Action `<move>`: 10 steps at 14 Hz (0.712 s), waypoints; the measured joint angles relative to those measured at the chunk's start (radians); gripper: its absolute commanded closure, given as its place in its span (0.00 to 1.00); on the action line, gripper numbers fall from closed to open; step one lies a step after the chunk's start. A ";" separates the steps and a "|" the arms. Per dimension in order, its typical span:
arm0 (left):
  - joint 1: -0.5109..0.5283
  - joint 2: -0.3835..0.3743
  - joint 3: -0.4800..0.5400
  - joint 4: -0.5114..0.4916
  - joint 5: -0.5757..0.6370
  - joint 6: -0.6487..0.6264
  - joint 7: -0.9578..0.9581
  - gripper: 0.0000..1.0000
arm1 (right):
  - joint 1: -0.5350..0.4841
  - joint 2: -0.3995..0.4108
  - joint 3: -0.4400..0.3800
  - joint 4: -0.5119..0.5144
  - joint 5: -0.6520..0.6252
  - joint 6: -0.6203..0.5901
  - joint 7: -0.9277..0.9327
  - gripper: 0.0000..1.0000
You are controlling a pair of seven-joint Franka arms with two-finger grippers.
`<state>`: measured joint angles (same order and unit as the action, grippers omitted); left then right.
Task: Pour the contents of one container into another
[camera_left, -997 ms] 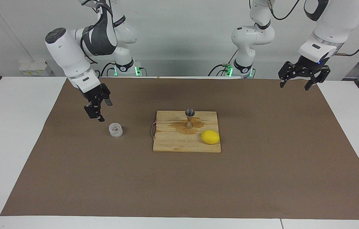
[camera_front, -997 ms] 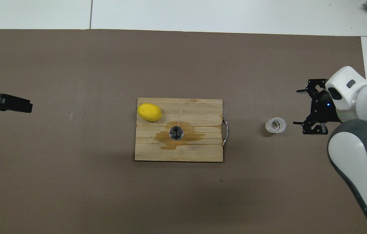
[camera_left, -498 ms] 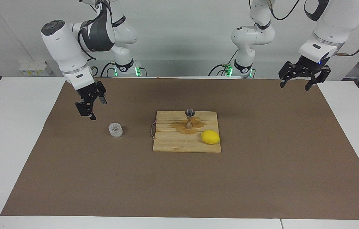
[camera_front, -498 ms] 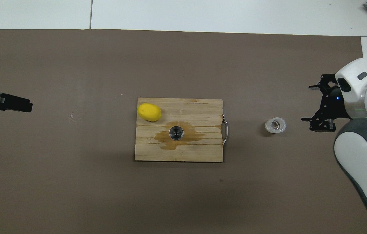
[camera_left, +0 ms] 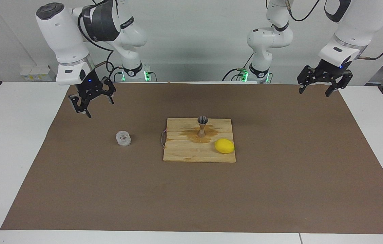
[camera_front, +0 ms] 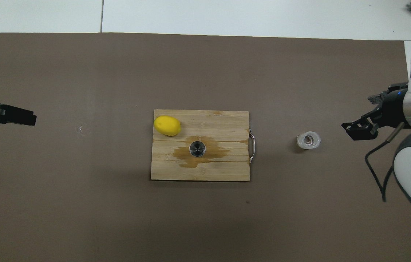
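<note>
The brown mat [camera_left: 279, 189] covers the table under both raised arms. The wooden board [camera_left: 191, 152] sits between the grippers, well apart from each, carrying the lemon [camera_left: 224, 146] and the jigger [camera_left: 202, 126]. The right gripper [camera_left: 91, 101] hangs jaws spread, empty; the glass cup [camera_left: 123, 138] stands near it, untouched. The left gripper [camera_left: 317, 86] waits, also spread.

Even, diffuse overhead light is filling both sharp views, laying soft faint shadows on the brown mat [camera_left: 279, 176] beside the wooden board [camera_left: 191, 154] and lemon [camera_left: 224, 146], while green indicator lights are glowing at the arm bases.
</note>
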<state>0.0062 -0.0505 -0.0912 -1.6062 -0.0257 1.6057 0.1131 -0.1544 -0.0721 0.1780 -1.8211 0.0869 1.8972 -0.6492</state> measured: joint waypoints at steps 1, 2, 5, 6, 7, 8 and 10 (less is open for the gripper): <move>0.000 0.000 0.000 0.000 0.000 0.000 0.000 0.00 | 0.001 0.000 0.001 0.025 0.000 -0.030 0.103 0.00; 0.000 0.000 0.000 0.000 0.000 0.000 0.000 0.00 | 0.004 0.000 0.002 0.050 -0.001 -0.059 0.209 0.00; 0.000 0.000 0.000 0.000 0.000 -0.001 0.000 0.00 | 0.043 0.000 0.006 0.090 -0.021 -0.083 0.565 0.00; 0.000 0.000 0.000 -0.001 0.000 -0.002 0.001 0.00 | 0.055 0.000 0.008 0.098 -0.029 -0.086 0.678 0.00; 0.000 0.000 0.000 -0.003 0.001 -0.004 0.002 0.00 | 0.061 0.001 0.011 0.106 -0.033 -0.091 0.753 0.00; 0.000 0.000 -0.001 -0.007 0.002 -0.005 0.003 0.00 | 0.062 0.001 0.013 0.117 -0.033 -0.104 0.801 0.00; -0.001 0.000 -0.004 -0.018 0.004 -0.005 0.004 0.00 | 0.060 0.001 0.012 0.145 -0.034 -0.160 0.861 0.00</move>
<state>0.0053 -0.0506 -0.0950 -1.6240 -0.0212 1.6003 0.1172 -0.0944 -0.0714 0.1903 -1.6759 0.0532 1.7376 0.2121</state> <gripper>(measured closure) 0.000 0.000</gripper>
